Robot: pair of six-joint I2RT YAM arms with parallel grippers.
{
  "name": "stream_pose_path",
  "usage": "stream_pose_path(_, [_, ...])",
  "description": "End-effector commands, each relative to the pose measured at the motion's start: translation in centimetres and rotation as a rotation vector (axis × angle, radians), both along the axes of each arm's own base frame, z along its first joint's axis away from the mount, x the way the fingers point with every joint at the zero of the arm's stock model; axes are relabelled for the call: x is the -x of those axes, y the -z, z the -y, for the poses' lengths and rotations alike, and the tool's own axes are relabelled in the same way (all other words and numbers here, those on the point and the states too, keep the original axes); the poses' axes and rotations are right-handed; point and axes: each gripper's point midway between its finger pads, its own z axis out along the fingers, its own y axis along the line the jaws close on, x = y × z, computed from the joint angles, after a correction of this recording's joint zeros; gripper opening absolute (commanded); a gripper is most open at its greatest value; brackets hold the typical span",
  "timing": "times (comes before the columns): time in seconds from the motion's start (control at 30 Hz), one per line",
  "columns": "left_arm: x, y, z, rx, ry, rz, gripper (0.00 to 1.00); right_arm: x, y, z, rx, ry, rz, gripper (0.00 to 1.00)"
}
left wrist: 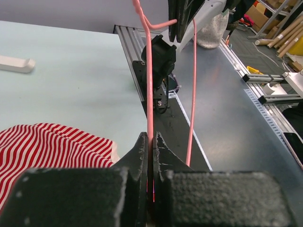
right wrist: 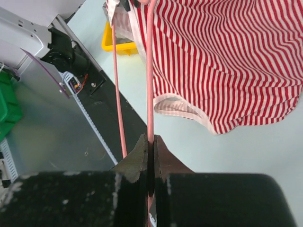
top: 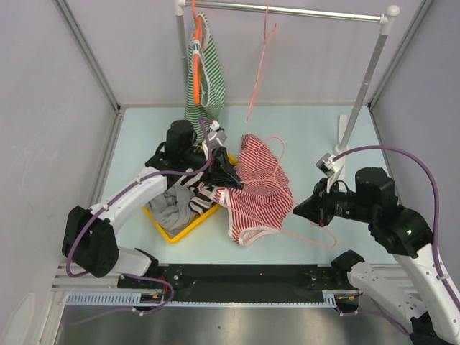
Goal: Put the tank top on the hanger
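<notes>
Left gripper at nine o'clock, right gripper at four, pinch the springy pink wire hanger; limp red-and-white striped tank top likely grips best by its trim.

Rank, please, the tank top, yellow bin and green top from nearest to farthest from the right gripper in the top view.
From the right gripper:
1. tank top, just left.
2. yellow bin, farther left.
3. green top, hanging back left.
</notes>
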Motion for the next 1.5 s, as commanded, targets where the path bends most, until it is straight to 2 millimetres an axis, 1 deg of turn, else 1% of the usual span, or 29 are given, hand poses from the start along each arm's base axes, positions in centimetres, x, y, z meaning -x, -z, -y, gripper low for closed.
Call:
stream_pose_path(0.0, [2.4, -0.3, 0.1, 0.004, 0.093, -0.032, 0.00, -3.8, -3.2, 0.1, -0.039, 0.085, 0.228, 0.00])
stream_pose_path(0.07, [2.8, -0.5, 0.3, -0.001, 0.096, -0.035, 0.00, -4.7, -3.4, 0.5, -0.011, 0.110, 0.268, 0.00])
stream_pose_path(0.1, [2.9, -0.4, 0.5, -0.007, 0.093, -0.040, 0.00, -5.6, -3.4, 1.1, 0.012, 0.159, 0.286, 0.00])
stream_pose_path(0.2, [3.4, -0.6, 0.7, -0.017, 0.106, -0.059, 0.00, -7.3, -3.8, 2.2, 0.055, 0.239, 0.349, 0.01])
stream_pose_path(0.27, [3.8, -0.7, 0.8, -0.022, 0.112, -0.070, 0.00, -7.9, -4.1, 2.2, 0.053, 0.251, 0.396, 0.00])
stream_pose_path(0.33, [4.0, -0.7, 0.9, -0.028, 0.122, -0.084, 0.06, -8.0, -4.6, 1.9, 0.043, 0.226, 0.436, 0.00])
stream_pose_path(0.4, [4.1, -0.8, 1.1, -0.041, 0.133, -0.116, 0.22, -8.1, -4.6, 1.6, 0.056, 0.200, 0.457, 0.00])
stream_pose_path(0.47, [4.5, -0.6, 0.9, -0.063, 0.158, -0.169, 0.30, -8.2, -4.8, 1.3, 0.055, 0.180, 0.479, 0.00])
stream_pose_path(0.57, [5.1, -0.9, 0.6, -0.061, 0.201, -0.189, 0.35, -8.2, -5.2, 1.3, 0.057, 0.167, 0.517, 0.00])
stream_pose_path(0.63, [5.4, -0.9, 0.5, -0.062, 0.229, -0.203, 0.34, -8.1, -5.4, 1.2, 0.058, 0.154, 0.546, 0.00])
stream_pose_path(0.73, [5.5, -1.1, 0.5, -0.060, 0.254, -0.213, 0.15, -8.2, -5.7, 1.5, 0.087, 0.148, 0.589, 0.00])
stream_pose_path(0.77, [5.6, -1.0, 0.4, -0.063, 0.259, -0.222, 0.05, -8.2, -5.8, 1.6, 0.091, 0.150, 0.594, 0.00])
stream_pose_path(0.8, [5.5, -1.0, 0.4, -0.062, 0.265, -0.227, 0.01, -8.3, -5.9, 1.5, 0.091, 0.149, 0.604, 0.00])
stream_pose_path(0.87, [5.5, -0.8, 0.5, -0.065, 0.261, -0.228, 0.00, -8.5, -6.1, 1.6, 0.085, 0.164, 0.608, 0.00])
stream_pose_path(0.9, [5.1, -0.5, 0.7, -0.074, 0.232, -0.226, 0.00, -8.6, -6.4, 1.6, 0.075, 0.176, 0.612, 0.01])
stream_pose_path(0.97, [4.6, -0.1, 1.0, -0.085, 0.196, -0.216, 0.00, -9.0, -6.2, 2.0, 0.084, 0.211, 0.608, 0.10])
stream_pose_path(1.0, [3.9, 0.4, 1.4, -0.094, 0.150, -0.193, 0.00, -9.2, -6.1, 2.2, 0.091, 0.228, 0.602, 0.25])
stream_pose_path(1.03, [3.6, 0.9, 1.5, -0.118, 0.120, -0.203, 0.00, -9.6, -5.9, 2.7, 0.101, 0.259, 0.596, 0.37])
stream_pose_path(1.07, [3.2, 1.0, 1.6, -0.137, 0.090, -0.202, 0.00, -9.8, -5.8, 2.8, 0.109, 0.273, 0.589, 0.45])
stream_pose_path(1.1, [2.4, 1.7, 1.9, -0.143, 0.049, -0.146, 0.00, -9.9, -5.7, 3.2, 0.113, 0.297, 0.582, 0.56])
stream_pose_path(1.17, [2.2, 2.1, 1.8, -0.168, 0.022, -0.152, 0.00, -10.0, -5.2, 3.5, 0.123, 0.314, 0.570, 0.64])
stream_pose_path(1.23, [1.7, 2.3, 1.9, -0.183, -0.013, -0.140, 0.00, -10.3, -4.7, 4.1, 0.137, 0.354, 0.560, 0.74])
stream_pose_path(1.3, [1.2, 2.8, 1.9, -0.203, -0.054, -0.126, 0.00, -10.7, -4.3, 4.9, 0.156, 0.401, 0.551, 0.82])
stream_pose_path(1.37, [-0.1, 3.7, 2.0, -0.249, -0.134, -0.111, 0.00, -11.0, -4.2, 5.9, 0.168, 0.464, 0.544, 0.84])
stream_pose_path(1.4, [-0.6, 4.2, 1.9, -0.272, -0.169, -0.110, 0.00, -11.5, -4.3, 7.0, 0.186, 0.529, 0.542, 0.89])
stream_pose_path(1.43, [-1.6, 5.0, 1.7, -0.306, -0.229, -0.098, 0.00, -11.5, -4.6, 7.6, 0.185, 0.562, 0.547, 0.91])
stream_pose_path(1.47, [-2.2, 5.4, 1.6, -0.321, -0.256, -0.103, 0.00, -11.5, -5.0, 8.1, 0.185, 0.591, 0.553, 0.92])
